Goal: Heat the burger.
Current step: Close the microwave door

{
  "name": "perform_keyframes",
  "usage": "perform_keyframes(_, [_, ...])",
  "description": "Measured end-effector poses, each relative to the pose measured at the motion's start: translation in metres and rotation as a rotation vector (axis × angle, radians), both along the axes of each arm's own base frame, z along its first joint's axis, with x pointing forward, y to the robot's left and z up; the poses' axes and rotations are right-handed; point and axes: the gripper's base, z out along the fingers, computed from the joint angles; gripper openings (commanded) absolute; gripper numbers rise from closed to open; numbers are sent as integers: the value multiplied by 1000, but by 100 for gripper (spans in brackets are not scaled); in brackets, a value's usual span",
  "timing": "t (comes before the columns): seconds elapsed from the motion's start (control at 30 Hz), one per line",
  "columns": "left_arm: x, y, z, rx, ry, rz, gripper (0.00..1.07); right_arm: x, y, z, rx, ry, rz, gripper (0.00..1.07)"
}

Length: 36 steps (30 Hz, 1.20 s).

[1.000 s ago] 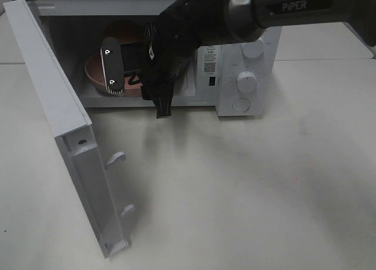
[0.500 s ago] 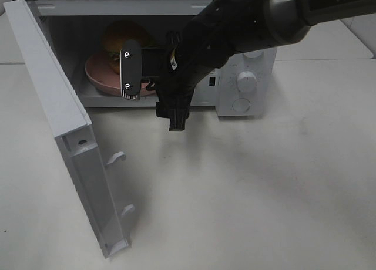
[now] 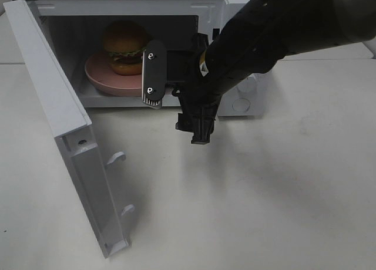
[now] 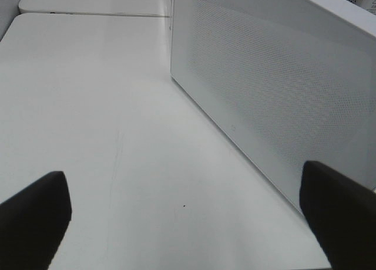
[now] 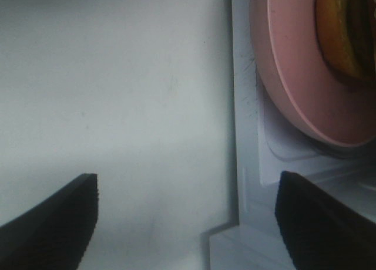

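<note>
The burger [image 3: 124, 46], with a golden bun and dark layers, sits on a round pink plate [image 3: 100, 79] inside the open white microwave [image 3: 76, 12]. My right gripper [image 3: 174, 66] is open and empty. It hovers just outside the front of the cavity, to the right of the plate and apart from it. The right wrist view shows its two fingers spread wide, with the plate [image 5: 294, 76] and the burger's edge [image 5: 341, 29] on the microwave floor. My left gripper [image 4: 185, 214] is open and empty above the table, and does not show in the exterior view.
The microwave door [image 3: 59, 111] stands swung out to the front left. The right arm covers most of the control panel; one dial [image 3: 242, 104] shows. In the left wrist view a white perforated microwave panel [image 4: 264, 94] stands close by.
My right gripper has pulled back out of the microwave, moving right and toward the front. The plate and burger stay inside and now show more fully.
</note>
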Motion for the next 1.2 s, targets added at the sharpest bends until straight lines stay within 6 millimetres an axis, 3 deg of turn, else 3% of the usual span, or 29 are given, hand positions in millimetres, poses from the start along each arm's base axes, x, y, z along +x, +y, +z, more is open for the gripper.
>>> perform_keyframes(0.43, [0,0,0,0,0,0,98,-31,-32,36,93,136,-275,76])
perform_keyframes(0.77, [0,0,0,0,0,0,98,-58,-61,65,256,289,-674,76])
perform_keyframes(1.2, [0,0,0,0,0,0,98,-100,-99,95,173,422,-935,76])
